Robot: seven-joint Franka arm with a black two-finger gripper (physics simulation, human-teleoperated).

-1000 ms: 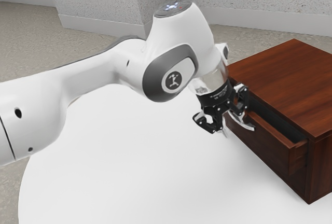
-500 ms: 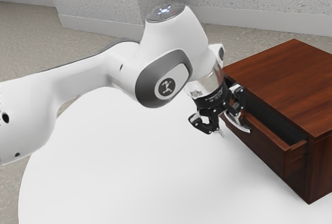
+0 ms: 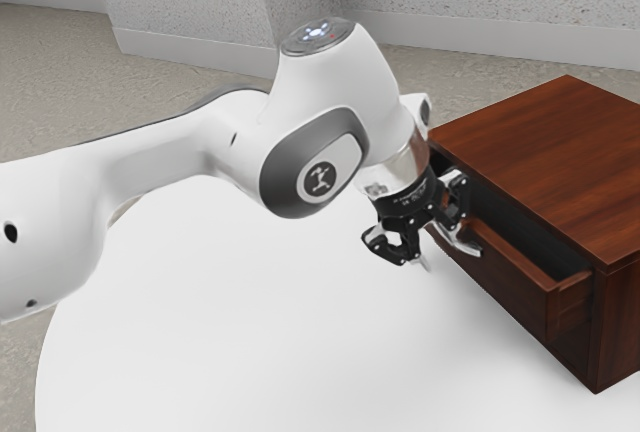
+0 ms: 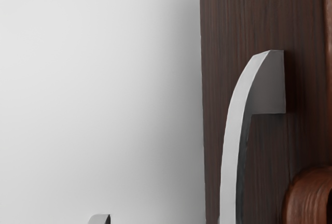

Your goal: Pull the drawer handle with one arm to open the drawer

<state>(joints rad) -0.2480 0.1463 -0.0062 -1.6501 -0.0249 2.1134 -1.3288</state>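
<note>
Logging drawer (image 3: 510, 277) partly out of wooden cabinet (image 3: 560, 152), at exterior view's right. Seeing handle (image 4: 233, 146) running lengthwise along drawer front, bowing outward. Reaching from left, wrist angling downward, gripper (image 3: 430, 237) spread, straddling handle, unclenched.

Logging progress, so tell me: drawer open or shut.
Partly open. The drawer front stands out from the cabinet, and a dark gap shows behind its top edge.

The wooden cabinet (image 3: 560, 147) is blocking the way beyond the fingers (image 3: 392, 245). Its drawer (image 3: 512, 270) is jutting out, with the handle (image 4: 244, 130) curving right against them. Behind and below the fingers, the bare white desk (image 3: 250, 352) is offering open room to pass.
</note>
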